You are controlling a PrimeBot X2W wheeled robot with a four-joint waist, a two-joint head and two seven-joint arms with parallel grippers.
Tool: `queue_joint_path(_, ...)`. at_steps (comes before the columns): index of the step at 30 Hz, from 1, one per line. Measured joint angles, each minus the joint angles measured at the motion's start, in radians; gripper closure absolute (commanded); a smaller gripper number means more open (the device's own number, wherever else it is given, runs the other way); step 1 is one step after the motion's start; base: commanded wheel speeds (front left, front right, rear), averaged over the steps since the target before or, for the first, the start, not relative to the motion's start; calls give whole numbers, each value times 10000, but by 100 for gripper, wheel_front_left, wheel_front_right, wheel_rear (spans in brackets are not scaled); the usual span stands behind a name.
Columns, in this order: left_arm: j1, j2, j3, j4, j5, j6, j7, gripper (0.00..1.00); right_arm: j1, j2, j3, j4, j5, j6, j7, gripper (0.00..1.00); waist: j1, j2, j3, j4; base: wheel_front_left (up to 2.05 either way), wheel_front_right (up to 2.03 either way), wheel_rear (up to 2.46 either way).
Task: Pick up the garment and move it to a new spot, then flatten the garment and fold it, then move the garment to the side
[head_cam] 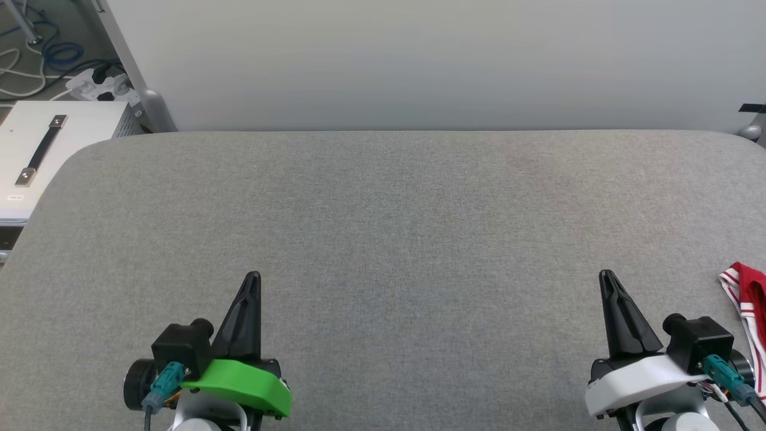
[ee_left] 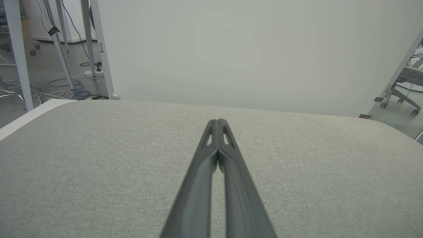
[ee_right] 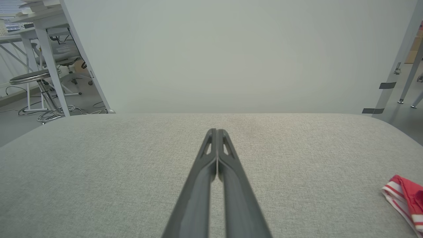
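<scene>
While the left hand [head_cam: 254, 276] and right hand [head_cam: 605, 274] sat closed and empty, the garment [head_cam: 749, 298] lay bunched far right on the worktop [head_cam: 383, 209]; a hasty grab might have snagged only its trim.

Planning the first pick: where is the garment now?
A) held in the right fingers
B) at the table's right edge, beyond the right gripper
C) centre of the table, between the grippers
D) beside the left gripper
B: the garment lies at the right edge of the table, outside the right gripper, apart from its fingers.
</scene>
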Motion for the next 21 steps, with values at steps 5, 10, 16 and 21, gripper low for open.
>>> queue_joint_path(5, 0, 0, 19, -67, 58, 73, 94, 100, 0, 2, -8, -27, -27, 0, 92, 100, 0, 0, -3, -15, 0, 0, 0)
queue_joint_path(10, 0, 0, 38, -100, 186, 88, 178, 100, 0, 6, -23, -52, -109, 0, 180, 100, 0, 0, -5, -30, 0, 0, 0)
queue_joint_path(16, 0, 0, 69, -130, 295, 169, 337, 100, 0, 10, -38, -77, -201, 0, 280, 100, 0, 0, -9, -46, 0, 0, 0)
queue_joint_path(21, 0, 0, 100, -159, 374, 180, 437, 100, 0, 12, -52, -96, -297, 0, 387, 100, 0, 0, -11, -61, 0, 0, 0)
